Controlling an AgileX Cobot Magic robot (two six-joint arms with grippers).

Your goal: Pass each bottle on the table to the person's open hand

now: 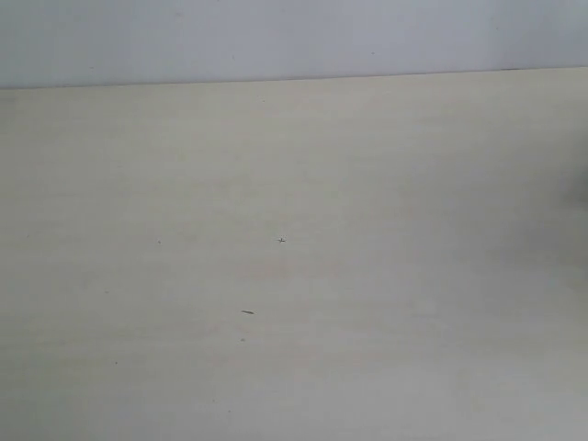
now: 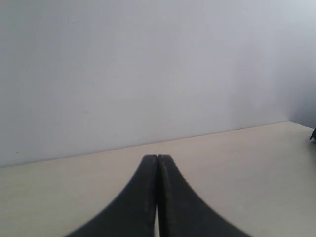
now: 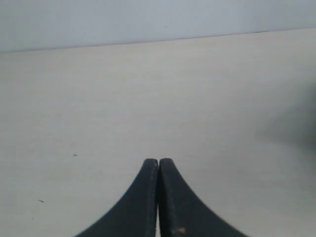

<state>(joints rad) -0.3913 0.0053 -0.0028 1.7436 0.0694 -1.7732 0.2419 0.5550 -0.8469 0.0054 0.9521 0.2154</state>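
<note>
while pointing across the table [image 1: 367, 184], left hand [image 2: 157, 159] and right hand [image 3: 158, 163] are closed tight.

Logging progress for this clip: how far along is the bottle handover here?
Done: cannot tell; no bottle or hand shows on the table in any view. In hand: nothing; left end effector and right end effector are shut, empty. Left: nothing visible to hand over.

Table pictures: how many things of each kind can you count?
Table: 1
Wall: 1
End effectors: 2, the left end effector and the right end effector, both shut
Total: 4
</note>
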